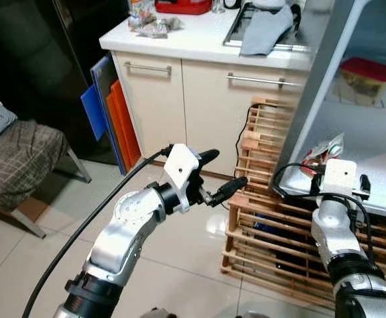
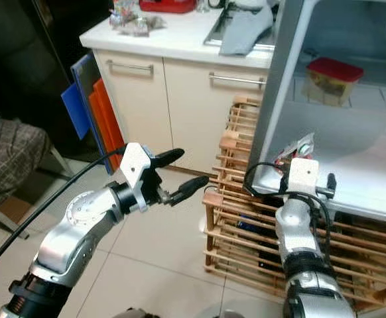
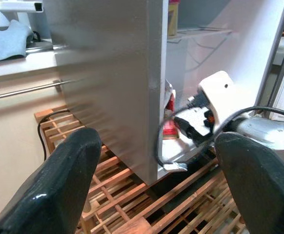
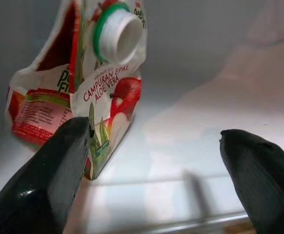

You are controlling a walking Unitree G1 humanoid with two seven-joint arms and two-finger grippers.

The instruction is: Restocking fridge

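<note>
Fridge stands open at the robot's right, its grey side wall (image 1: 319, 86) rising above a slatted wooden crate (image 1: 272, 218) on the tiled floor. Right gripper (image 4: 152, 161) is reached onto the lower fridge shelf (image 2: 372, 192), its 2 black fingers spread wide with nothing between them. The juice carton (image 4: 91, 92), red and white with a green-ringed white cap, sits crumpled and leaning on that shelf near the front edge, just beside one fingertip; contact cannot be told. A red-lidded container (image 2: 330, 79) sits on the shelf above, well apart. Left gripper (image 1: 223, 179) hovers in open air in front of the crate, fingers apart, holding nothing. Behind it, a white counter (image 1: 180, 40) with cabinet doors, a grey cloth (image 1: 266, 30) draped at the sink, and blue and orange boards (image 1: 110, 109) leaning at the cabinet's side. Judgement: the carton looks still to be gripped, resting on the shelf with the fingers open beside it. Next move calls for moving the right gripper over to the leaning carton without the fingertip tipping it, then taking it between the fingers.
</note>
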